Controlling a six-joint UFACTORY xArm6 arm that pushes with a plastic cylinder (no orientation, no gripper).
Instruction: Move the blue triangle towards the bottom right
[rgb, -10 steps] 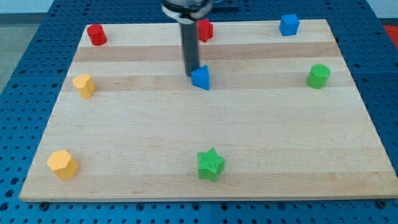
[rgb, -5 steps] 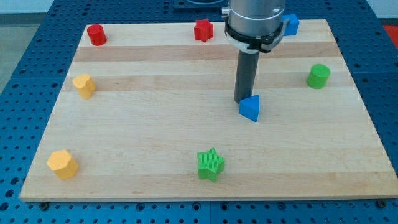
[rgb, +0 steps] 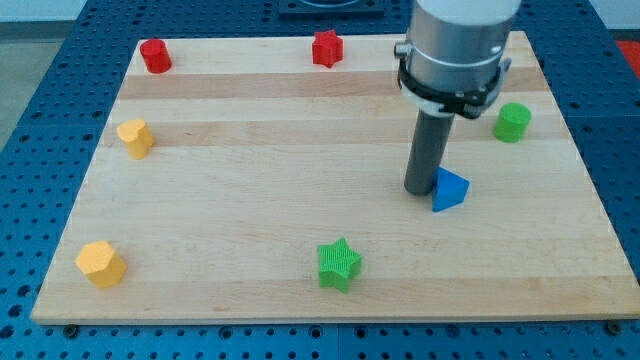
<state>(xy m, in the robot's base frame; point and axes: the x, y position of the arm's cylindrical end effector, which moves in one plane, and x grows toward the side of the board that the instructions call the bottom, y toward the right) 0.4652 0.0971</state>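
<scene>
The blue triangle (rgb: 450, 189) lies on the wooden board (rgb: 250, 210), right of centre. My tip (rgb: 419, 190) rests on the board against the triangle's left side. The dark rod rises from there to the grey arm body (rgb: 455, 45) at the view's top, which hides the board's top right part.
A red block (rgb: 154, 55) and a red star (rgb: 327, 48) sit along the top edge. A green cylinder (rgb: 512, 121) is at the right. A green star (rgb: 339, 264) is at bottom centre. Two yellow blocks (rgb: 135, 137) (rgb: 100, 263) are at the left.
My tip and the blue triangle have slid together to the right and down the board. The arm body now hides the blue block at the top right.
</scene>
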